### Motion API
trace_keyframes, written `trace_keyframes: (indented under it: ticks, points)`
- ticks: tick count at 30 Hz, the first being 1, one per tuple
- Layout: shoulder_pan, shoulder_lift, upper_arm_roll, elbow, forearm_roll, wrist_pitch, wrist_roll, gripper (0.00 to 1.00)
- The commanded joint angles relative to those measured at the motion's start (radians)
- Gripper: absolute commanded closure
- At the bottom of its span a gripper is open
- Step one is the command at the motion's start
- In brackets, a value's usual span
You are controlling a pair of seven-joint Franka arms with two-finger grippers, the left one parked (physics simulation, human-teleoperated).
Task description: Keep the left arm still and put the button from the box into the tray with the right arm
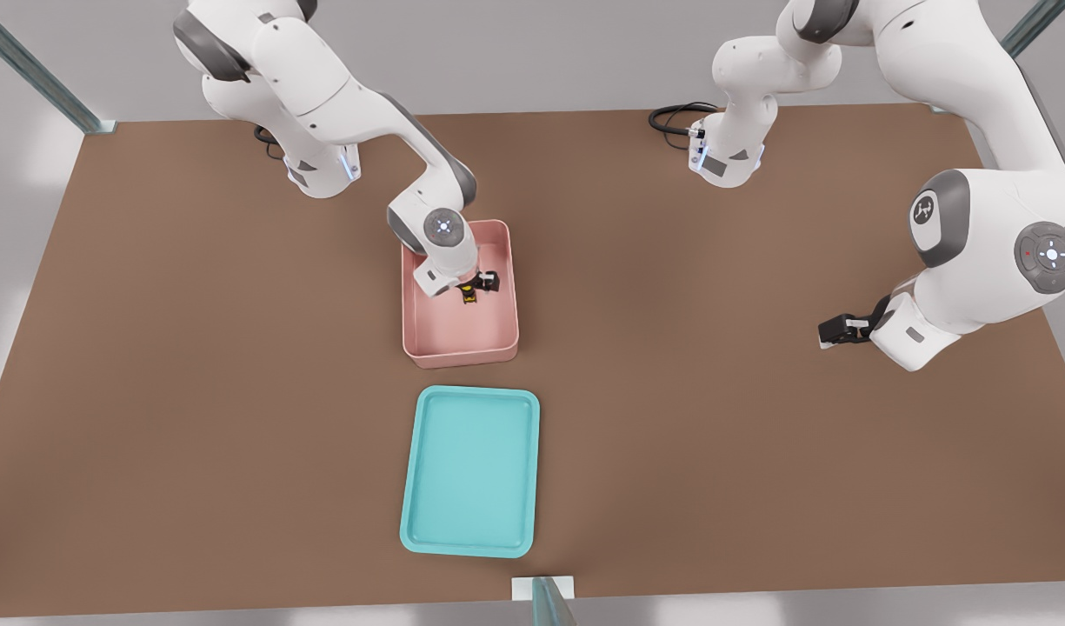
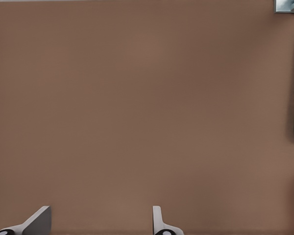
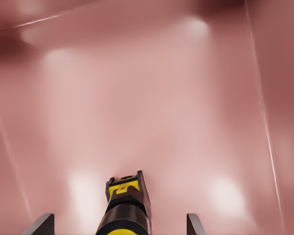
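Reaching down from the front view's left, the white right arm [image 1: 323, 87] has its black two-finger gripper [image 1: 473, 289] inside the pale pink plastic box [image 1: 459, 343] — fingers [image 3: 41, 225] spread apart on either side of the tiny yellow-capped button [image 3: 125, 208] lying on the box floor; the shallow teal tray [image 1: 471, 469] sits near the box on the brown table [image 1: 715, 391]

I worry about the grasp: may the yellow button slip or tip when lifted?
The button looks small and rigid. With the gripper open, its fingers stand apart beside it. Probably light; its narrow body may tip.
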Motion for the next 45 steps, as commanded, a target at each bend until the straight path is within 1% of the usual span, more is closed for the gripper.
trace_keyframes:
  ticks: [1, 3, 5, 10, 17, 18, 20, 22, 24, 26, 27, 29, 30, 32, 34, 35, 36, 38, 45]
  points:
    - [0.0, 0.0, 0.0, -0.002, -0.001, 0.026, 0.058, 0.0]
    - [-0.001, -0.002, 0.0, -0.002, -0.001, 0.026, 0.06, 0.09]
    - [-0.008, -0.005, -0.001, -0.002, -0.001, 0.025, 0.06, 0.16]
    - [-0.009, -0.008, -0.001, -0.004, -0.001, 0.028, 0.06, 0.2]
    - [0.003, -0.003, -0.001, -0.004, 0.004, 0.026, 0.066, 0.19]
    - [0.008, -0.003, -0.001, -0.005, 0.004, 0.026, 0.066, 0.22]
    - [0.008, -0.003, -0.001, -0.015, 0.004, 0.026, 0.066, 0.23]
    - [0.008, -0.005, -0.001, -0.018, 0.004, 0.023, 0.064, 0.28]
    - [0.008, -0.005, -0.001, -0.024, 0.004, 0.023, 0.064, 0.28]
    - [0.008, -0.005, -0.001, -0.028, 0.002, 0.023, 0.064, 0.33]
    - [0.008, -0.005, -0.001, -0.029, 0.004, 0.023, 0.064, 0.34]
    - [0.006, -0.005, -0.001, -0.029, 0.002, 0.022, 0.064, 0.41]
    - [0.006, -0.005, -0.001, -0.029, 0.002, 0.022, 0.064, 0.41]
    - [0.006, -0.003, -0.001, -0.029, 0.002, 0.023, 0.066, 0.44]
    - [0.006, 0.0, -0.001, -0.029, 0.002, 0.023, 0.066, 0.44]
    - [0.006, 0.0, -0.001, -0.029, 0.002, 0.023, 0.064, 0.47]
    - [0.006, 0.001, -0.001, -0.029, 0.002, 0.023, 0.064, 0.46]
    - [0.006, 0.001, -0.001, -0.027, 0.002, 0.023, 0.064, 0.52]
    - [0.006, -0.034, -0.003, -0.024, 0.004, 0.009, 0.075, 0.55]
